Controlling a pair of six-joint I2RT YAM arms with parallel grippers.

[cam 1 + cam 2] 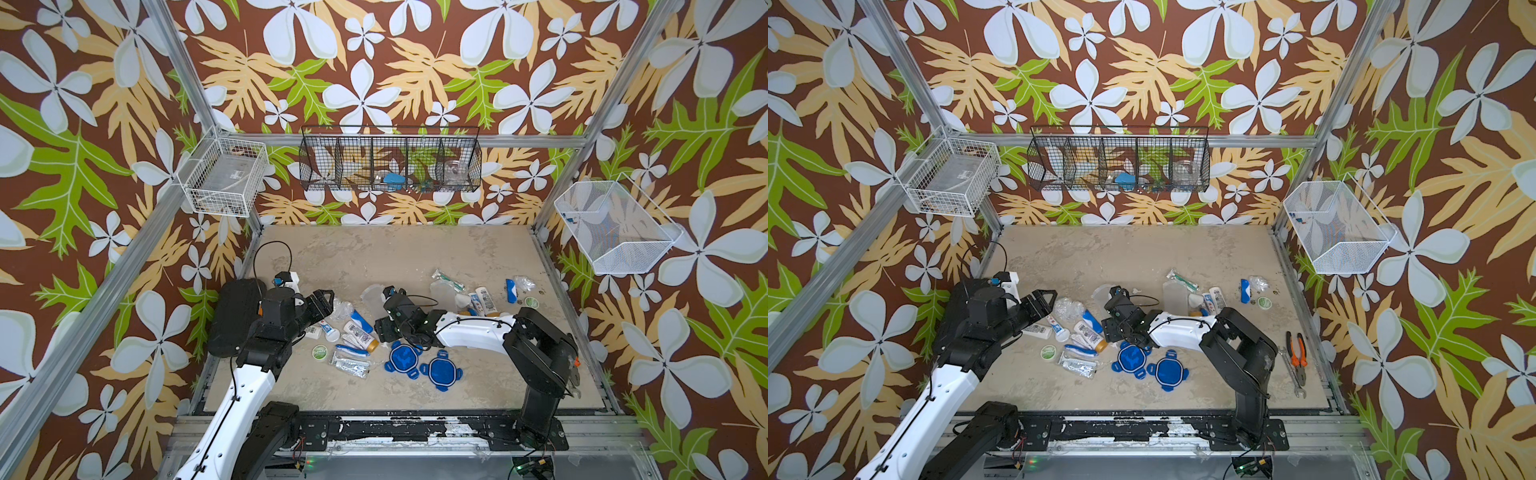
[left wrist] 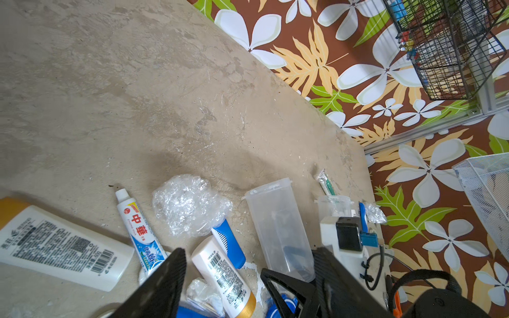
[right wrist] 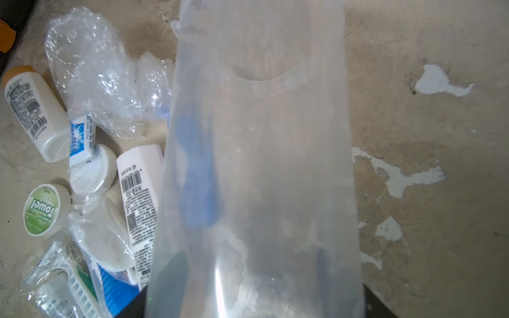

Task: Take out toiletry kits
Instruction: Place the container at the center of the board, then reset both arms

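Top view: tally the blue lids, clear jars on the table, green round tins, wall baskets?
Blue lids: 2
Clear jars on the table: 2
Green round tins: 2
Wall baskets: 3
Total: 9

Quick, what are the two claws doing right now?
Left claw: open, holding nothing.
Right claw: closed on the clear jar.

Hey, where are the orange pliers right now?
In a top view, the orange pliers lie on the table near its right edge, just right of the right arm, beside a wrench.
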